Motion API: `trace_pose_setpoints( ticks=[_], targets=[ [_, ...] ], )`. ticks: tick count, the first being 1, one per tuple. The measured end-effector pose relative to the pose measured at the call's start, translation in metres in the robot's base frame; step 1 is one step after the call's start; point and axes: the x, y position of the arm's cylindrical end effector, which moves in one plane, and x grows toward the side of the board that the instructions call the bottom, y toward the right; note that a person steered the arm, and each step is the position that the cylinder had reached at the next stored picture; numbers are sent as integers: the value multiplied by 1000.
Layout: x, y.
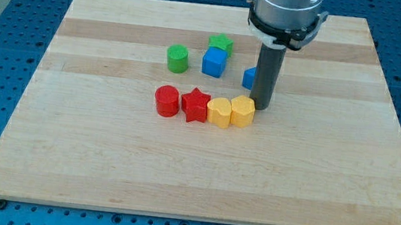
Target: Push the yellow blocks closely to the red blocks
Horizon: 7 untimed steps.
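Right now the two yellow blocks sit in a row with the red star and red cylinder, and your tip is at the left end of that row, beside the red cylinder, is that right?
Not quite. My tip is at the row's right end, beside the right yellow block, not the red cylinder. The camera view shows it. The left yellow block and red star do sit in that row.

On the wooden board, a red cylinder, red star and two yellow blocks sit in a touching row. My tip rests against the right yellow one. Behind lie a green cylinder, green star, blue cube and a half-hidden blue block.
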Motion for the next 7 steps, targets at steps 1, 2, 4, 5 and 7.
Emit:
trace_pose_setpoints(
  ticks=[1,2,4,5,7],
  targets=[
    [1,0],
    [1,0],
    [1,9],
    [-2,16],
    [-25,14]
  ],
)
